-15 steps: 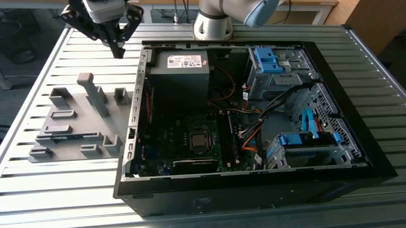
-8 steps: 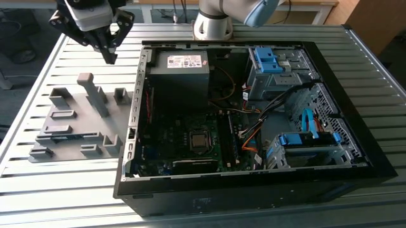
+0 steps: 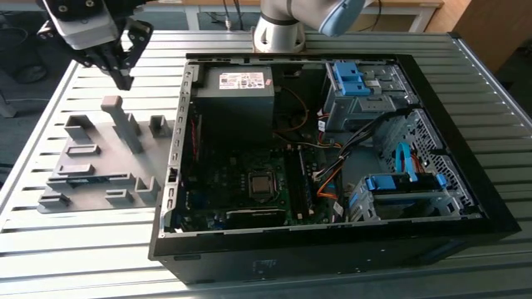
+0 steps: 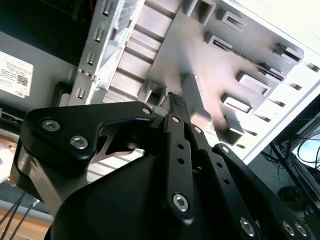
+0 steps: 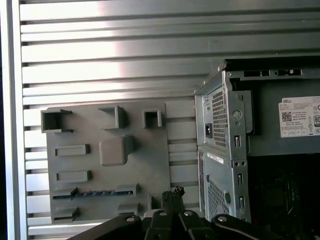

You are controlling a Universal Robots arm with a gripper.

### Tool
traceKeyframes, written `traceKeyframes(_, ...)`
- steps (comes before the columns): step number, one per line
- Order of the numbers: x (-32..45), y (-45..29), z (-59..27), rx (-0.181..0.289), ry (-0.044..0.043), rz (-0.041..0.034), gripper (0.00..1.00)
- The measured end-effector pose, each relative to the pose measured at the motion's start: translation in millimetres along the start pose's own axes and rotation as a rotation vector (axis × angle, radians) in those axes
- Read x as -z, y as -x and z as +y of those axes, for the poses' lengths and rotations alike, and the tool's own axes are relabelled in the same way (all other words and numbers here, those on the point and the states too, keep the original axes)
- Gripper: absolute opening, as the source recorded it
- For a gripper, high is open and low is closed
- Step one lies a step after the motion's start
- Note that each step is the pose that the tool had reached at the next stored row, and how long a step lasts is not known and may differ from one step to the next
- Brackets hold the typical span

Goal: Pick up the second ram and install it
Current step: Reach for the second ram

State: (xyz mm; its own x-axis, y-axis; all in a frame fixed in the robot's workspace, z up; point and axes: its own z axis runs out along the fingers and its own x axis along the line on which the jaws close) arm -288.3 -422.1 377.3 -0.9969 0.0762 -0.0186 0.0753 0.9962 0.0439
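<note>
Thin blue-green second ram stands on edge, seated lengthwise in a slot of the grey holder plate.

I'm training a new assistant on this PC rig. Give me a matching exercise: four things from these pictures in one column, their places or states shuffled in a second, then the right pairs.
Things
1. second ram
2. pincer
3. blue drive latch
4. power supply

Places or states
A. inside the computer case, on a drive cage
B. lying in a slot of the grey holder plate
C. inside the case, bearing a white label
D. above the table, outside the case, shut and empty

Pairs: 1-B, 2-D, 3-A, 4-C
</note>
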Motion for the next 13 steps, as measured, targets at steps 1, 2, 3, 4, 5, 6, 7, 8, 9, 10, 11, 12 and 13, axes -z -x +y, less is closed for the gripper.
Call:
traceKeyframes(1,-0.1,-3.3,-1.0,0.0,0.0,0.0001,0.11)
traceKeyframes(2,-0.3,-6.1,-2.1,0.0,0.0,0.0004,0.11)
traceKeyframes(3,-0.5,-8.3,-3.3,0.0,0.0,0.0009,0.11)
traceKeyframes(4,-0.7,-10.1,-4.8,0.0,-0.0001,0.0011,0.11)
traceKeyframes(5,-0.9,-12.1,-6.3,0.0,-0.0001,0.0012,0.11)
traceKeyframes(6,-1.1,-14.5,-7.8,0.0,-0.0001,0.0012,0.11)
traceKeyframes(7,-1.3,-16.9,-9.3,0.0,-0.0001,0.0012,0.11)
traceKeyframes(8,-1.4,-19.2,-10.6,0.0,-0.0001,0.0012,0.11)
traceKeyframes(9,-1.4,-21.2,-11.7,0.0,-0.0001,0.0013,0.11)
traceKeyframes(10,-1.4,-23.4,-12.9,0.0,-0.0002,0.0013,0.11)
traceKeyframes(11,-1.4,-25.3,-14.0,0.0,-0.0002,0.0013,0.11)
traceKeyframes(12,-1.4,-27.3,-15.4,0.0,-0.0001,0.0013,0.11)
traceKeyframes(13,-1.4,-29.2,-17.2,0.001,-0.0001,0.0013,0.11)
